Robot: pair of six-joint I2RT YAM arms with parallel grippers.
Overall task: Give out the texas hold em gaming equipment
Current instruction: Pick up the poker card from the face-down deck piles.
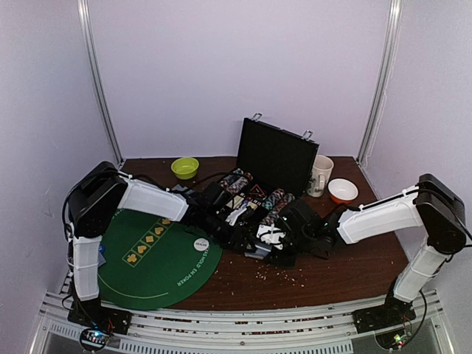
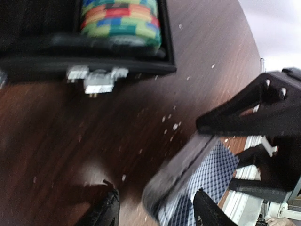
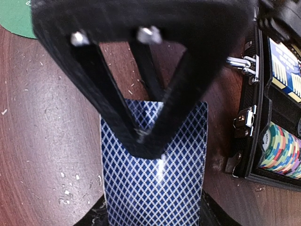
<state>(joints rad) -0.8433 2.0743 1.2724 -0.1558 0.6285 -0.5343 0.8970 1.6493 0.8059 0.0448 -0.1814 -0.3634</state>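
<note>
A deck of blue-backed playing cards point(image 3: 155, 188) sits between my right gripper point(image 3: 153, 219), whose fingers close on its two long sides just above the brown table. My left gripper point(image 2: 157, 212) is open, and the blurred deck point(image 2: 197, 179) lies between its fingers, nearer the right one. In the right wrist view a black left finger point(image 3: 141, 70) rests its tip on the deck's back. Both grippers meet in front of the open black case point(image 1: 276, 155), left point(image 1: 254, 247) and right point(image 1: 284, 247). Rows of multicoloured poker chips point(image 1: 276, 203) fill the case. The white dealer disc point(image 1: 200, 243) lies on the green mat point(image 1: 147, 258).
A lime-green bowl point(image 1: 184, 167), a white mug point(image 1: 320, 175) and a red-and-white bowl point(image 1: 342, 190) stand at the back of the table. The case's front wall and latches point(image 3: 244, 122) are right beside the deck. Crumbs dot the wood.
</note>
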